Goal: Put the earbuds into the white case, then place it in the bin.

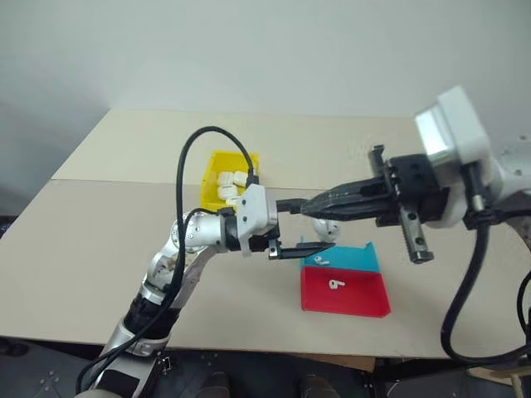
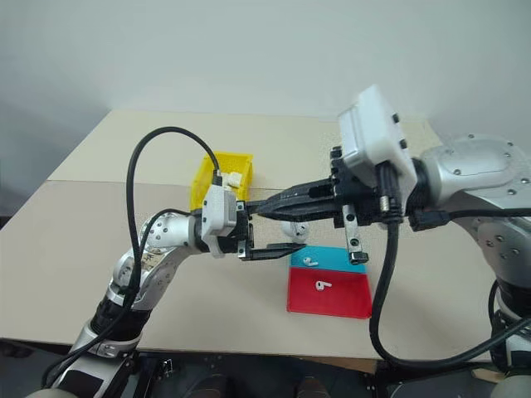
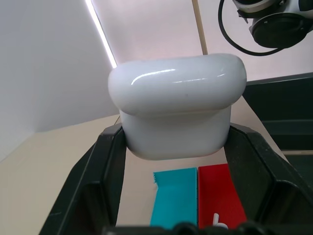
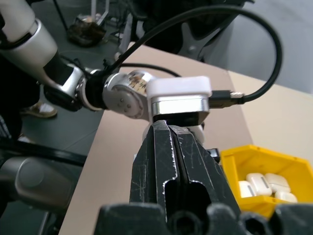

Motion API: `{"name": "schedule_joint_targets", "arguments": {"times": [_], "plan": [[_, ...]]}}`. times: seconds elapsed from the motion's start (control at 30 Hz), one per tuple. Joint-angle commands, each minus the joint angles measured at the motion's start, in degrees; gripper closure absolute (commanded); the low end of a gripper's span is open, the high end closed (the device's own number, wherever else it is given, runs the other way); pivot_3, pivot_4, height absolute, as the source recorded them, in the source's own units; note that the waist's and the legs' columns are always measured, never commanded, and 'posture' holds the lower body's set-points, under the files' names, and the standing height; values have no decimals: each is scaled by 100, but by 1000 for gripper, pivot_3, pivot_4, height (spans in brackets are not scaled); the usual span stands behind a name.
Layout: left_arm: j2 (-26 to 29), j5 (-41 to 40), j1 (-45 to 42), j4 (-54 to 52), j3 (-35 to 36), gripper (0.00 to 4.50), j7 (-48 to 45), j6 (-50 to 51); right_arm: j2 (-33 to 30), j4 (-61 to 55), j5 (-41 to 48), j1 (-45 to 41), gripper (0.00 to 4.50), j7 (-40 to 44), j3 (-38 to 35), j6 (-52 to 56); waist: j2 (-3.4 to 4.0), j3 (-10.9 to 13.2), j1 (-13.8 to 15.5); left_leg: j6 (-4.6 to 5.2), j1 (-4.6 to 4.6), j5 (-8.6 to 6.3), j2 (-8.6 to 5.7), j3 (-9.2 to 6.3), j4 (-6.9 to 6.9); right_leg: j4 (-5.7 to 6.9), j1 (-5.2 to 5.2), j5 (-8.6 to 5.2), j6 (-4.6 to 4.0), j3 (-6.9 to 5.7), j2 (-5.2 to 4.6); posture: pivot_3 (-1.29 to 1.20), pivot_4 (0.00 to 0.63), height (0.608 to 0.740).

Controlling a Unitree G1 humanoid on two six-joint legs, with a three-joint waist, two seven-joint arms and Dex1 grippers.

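Note:
My left gripper (image 1: 310, 229) is shut on the white case (image 1: 328, 230) and holds it in the air over the table. In the left wrist view the case (image 3: 176, 107) sits between both black fingers (image 3: 105, 161). My right gripper (image 1: 309, 205) reaches in from the right, level, with its tips just above the case and clear of the left gripper's upper finger. Its fingers (image 4: 168, 147) are shut, and I see nothing between them. One earbud (image 1: 322, 261) lies in the blue tray (image 1: 357, 257), another earbud (image 1: 336, 283) in the red tray (image 1: 365, 298). The yellow bin (image 1: 212, 170) stands behind my left hand.
Several white cases (image 1: 228, 186) lie in the yellow bin. The blue and red trays sit one behind the other under the held case, close to the table's front edge. A black cable (image 1: 187, 166) loops up over my left wrist.

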Motion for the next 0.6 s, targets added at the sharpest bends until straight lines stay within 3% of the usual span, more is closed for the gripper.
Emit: {"name": "schedule_joint_targets", "arguments": {"times": [0.03,0.27,0.6], "plan": [[-38,116,-36,-210,-56,1746,86,-112,59,-63,-403,-88,4472,152,120,-130,0,0,0,0,-2,0,0,0,0,1,-3,0,0,0,0,0,150,740],[-71,39,-56,-359,-16,1746,133,-64,185,-114,-1069,44,4472,398,336,-311,0,0,-1,0,-6,0,0,1,0,3,-8,0,0,1,0,0,150,740],[-77,-186,64,-487,171,1746,72,-150,-110,1,-1545,251,4472,695,170,-452,0,0,0,0,-6,0,-1,1,0,4,-7,1,-1,0,0,0,150,740]]}}
